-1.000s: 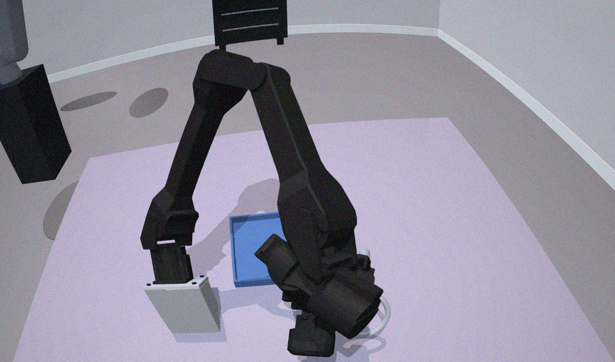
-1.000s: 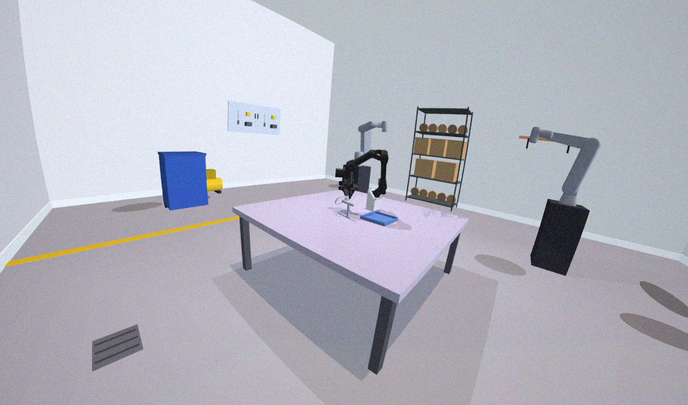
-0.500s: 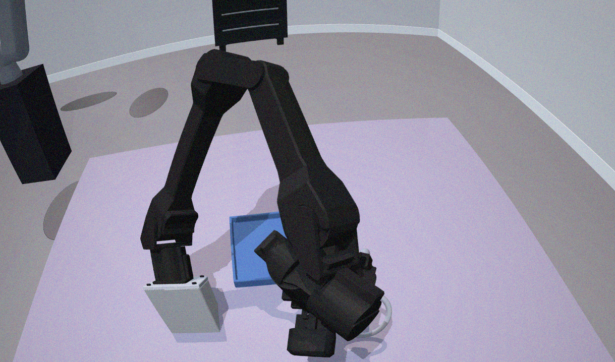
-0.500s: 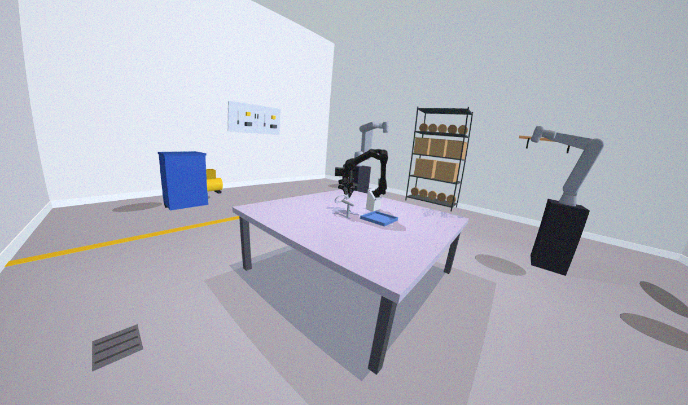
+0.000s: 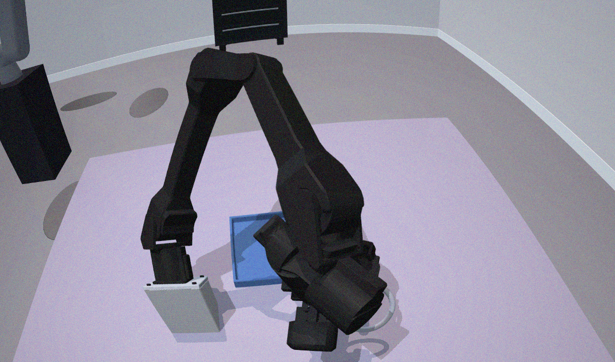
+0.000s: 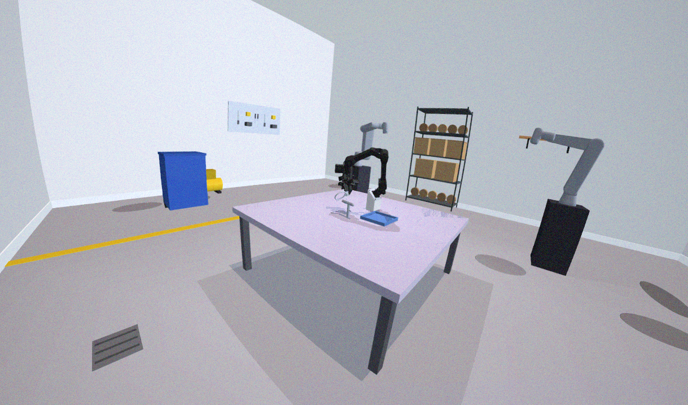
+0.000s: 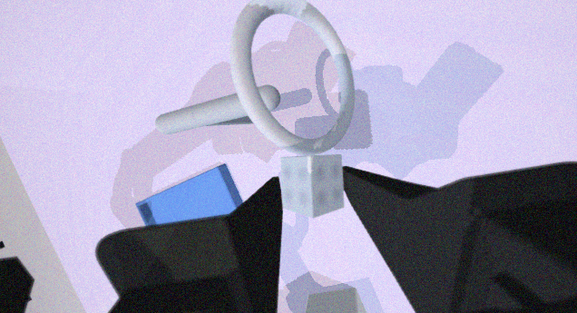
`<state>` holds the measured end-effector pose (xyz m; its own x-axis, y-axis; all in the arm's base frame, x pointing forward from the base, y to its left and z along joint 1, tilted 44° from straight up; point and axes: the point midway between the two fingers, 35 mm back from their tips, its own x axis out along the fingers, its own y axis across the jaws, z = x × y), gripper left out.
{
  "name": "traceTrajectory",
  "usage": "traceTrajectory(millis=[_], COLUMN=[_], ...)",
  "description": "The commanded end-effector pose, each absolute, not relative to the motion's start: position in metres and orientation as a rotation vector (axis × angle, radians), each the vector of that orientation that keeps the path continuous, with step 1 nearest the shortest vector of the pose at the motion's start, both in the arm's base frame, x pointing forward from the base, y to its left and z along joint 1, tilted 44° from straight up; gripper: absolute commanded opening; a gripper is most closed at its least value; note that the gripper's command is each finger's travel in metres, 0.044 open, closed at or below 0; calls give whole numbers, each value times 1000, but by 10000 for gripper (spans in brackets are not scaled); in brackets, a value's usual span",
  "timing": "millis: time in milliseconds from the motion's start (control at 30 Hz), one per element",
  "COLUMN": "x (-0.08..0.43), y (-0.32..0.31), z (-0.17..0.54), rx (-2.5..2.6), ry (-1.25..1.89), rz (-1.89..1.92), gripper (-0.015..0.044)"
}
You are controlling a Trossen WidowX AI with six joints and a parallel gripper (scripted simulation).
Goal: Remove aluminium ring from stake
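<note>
Your fingers (image 6: 348, 189) are narrowed onto the tab (image 7: 297, 183), low centre of the wrist view, the right place to hold; the ring (image 5: 392, 306) (image 6: 335, 197) (image 7: 242, 56) stands tilted above it, likely light, stiff and slippery (a knock could twist it). Beyond, the bar's (image 6: 347, 203) (image 7: 195, 115) end shows through the ring; carry it level to the tray (image 5: 232, 252) (image 6: 378, 218) (image 7: 190, 197), lower left

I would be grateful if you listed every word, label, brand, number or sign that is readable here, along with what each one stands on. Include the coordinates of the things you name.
There is no readable text in any of the three views.
The ring (image 5: 392, 307) (image 6: 337, 199) (image 7: 241, 61), the tray (image 5: 257, 273) (image 6: 379, 218) (image 7: 190, 197) and the blue cabinet (image 6: 184, 181) show no lettering.
The wall panel (image 6: 262, 110) is too small to rule out fine print.
</note>
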<state>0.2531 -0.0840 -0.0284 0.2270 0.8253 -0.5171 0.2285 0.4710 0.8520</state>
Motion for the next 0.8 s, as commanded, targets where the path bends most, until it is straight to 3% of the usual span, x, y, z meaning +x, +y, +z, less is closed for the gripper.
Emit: traceTrajectory(millis=[0, 767], x=[255, 261], y=[-91, -111], z=[-23, -3], rx=[1034, 1034], ry=[1311, 1311], rz=[535, 535], gripper=[0, 0])
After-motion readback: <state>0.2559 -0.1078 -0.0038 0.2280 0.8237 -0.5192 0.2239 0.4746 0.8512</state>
